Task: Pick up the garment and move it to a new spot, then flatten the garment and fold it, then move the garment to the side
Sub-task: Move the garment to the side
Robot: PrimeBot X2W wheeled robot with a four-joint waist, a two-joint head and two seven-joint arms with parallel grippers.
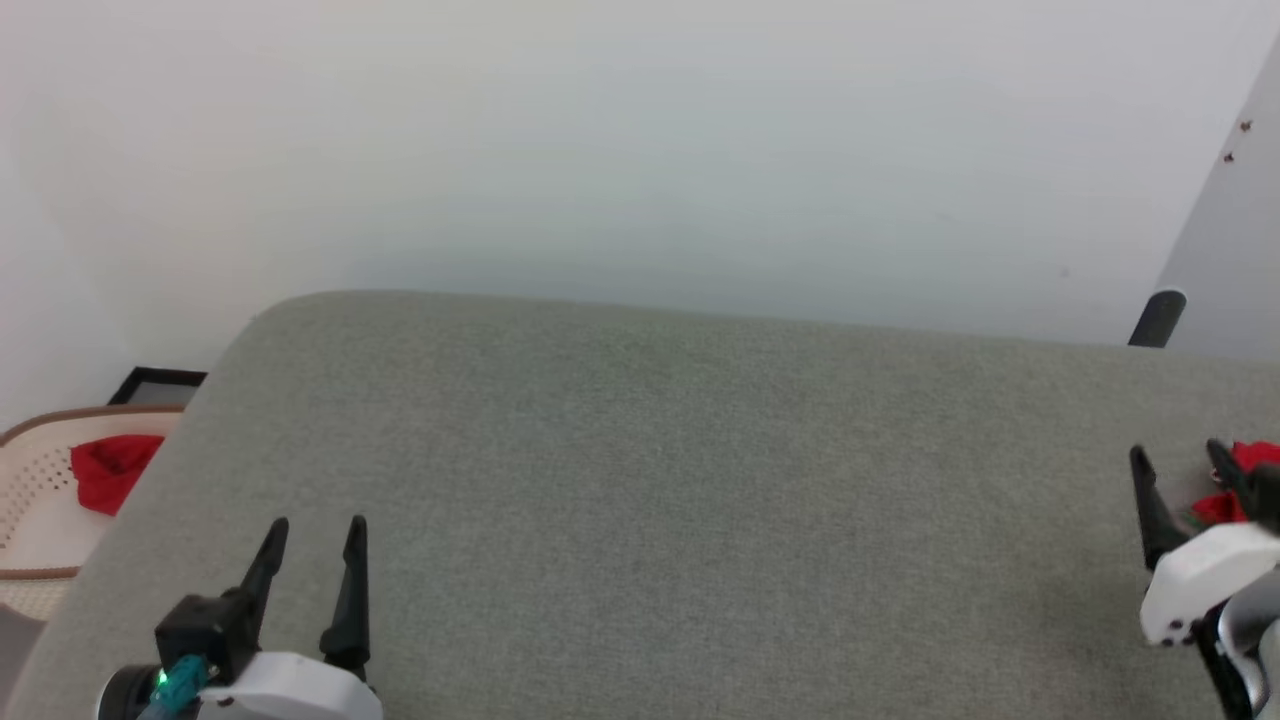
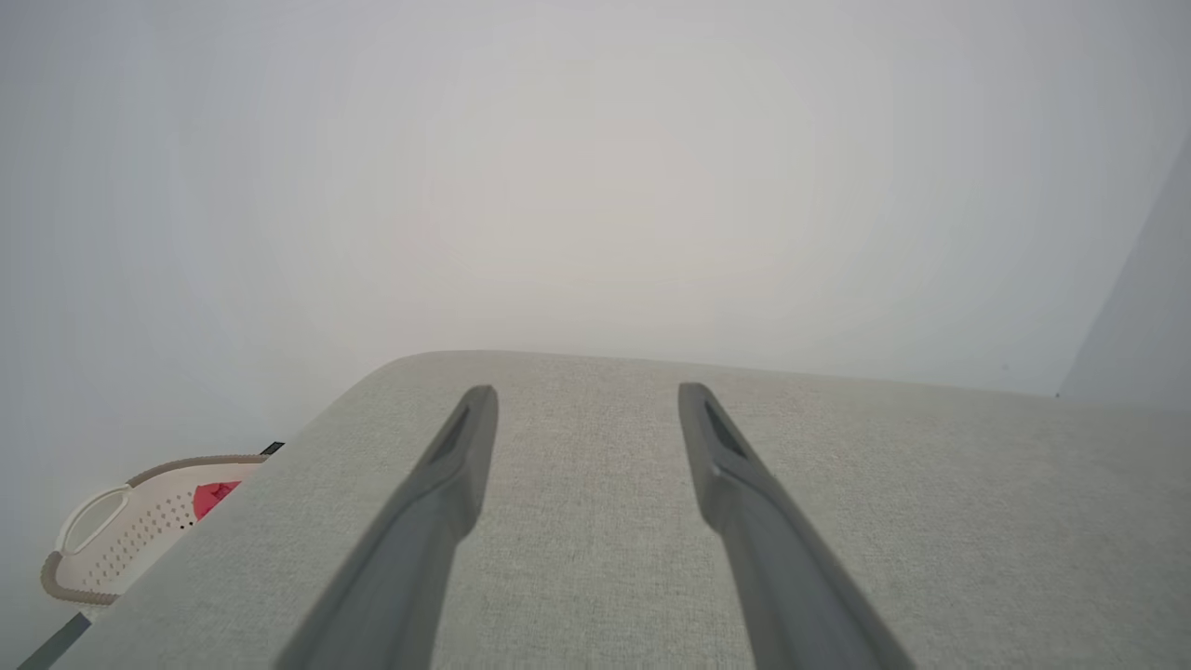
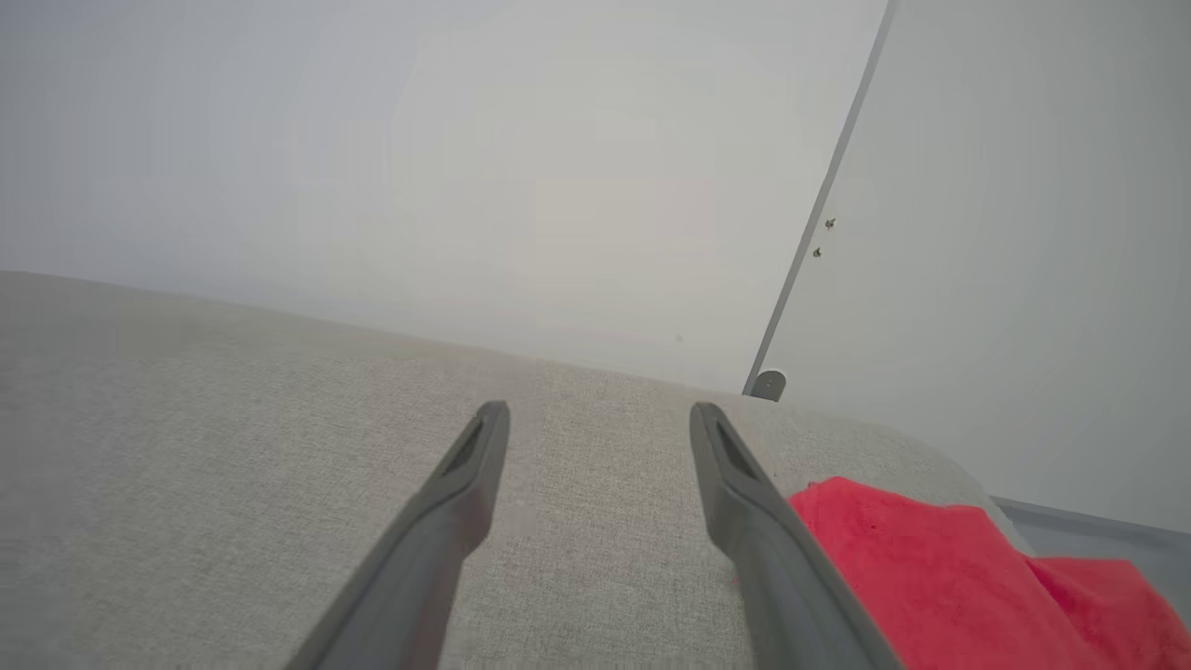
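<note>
While both claws stand with fingers spread wide and nothing between them, neither one holds the garment.

1. Right claw [image 1: 1177, 455]. It sits at the right edge of the head view, with the pale forearm entering from the lower right corner and the fingers pointing up the frame. In the right wrist view the claw [image 3: 600, 414] is held well above the desk [image 3: 233, 447], its fingers angled forward along the grey fabric.

2. Garment [image 3: 912, 558]. The red cloth occupies the lower right of the right wrist view, just beside one finger. Whether the two touch cannot be determined. In the head view the garment [image 1: 1258, 458] shows partly behind the right claw, at the far right edge of the frame, near the desk's corner.

3. Assessment. This placement fits a garment waiting to be picked up. It equally fits a garment that has been folded and set to the side. Its fold state cannot be read, as most of it is cut off by the frame. Empty, spread fingers suit either case.

4. Left claw [image 1: 319, 525]. It sits at the lower left of the head view, fingers pointing up the frame over bare desk, well apart from the garment.

5. Surroundings. At the left edge of the head view, beyond the desk, a pale perforated basket [image 1: 30, 500] holds a small red scrap [image 1: 110, 470]. This is not the garment.
</note>
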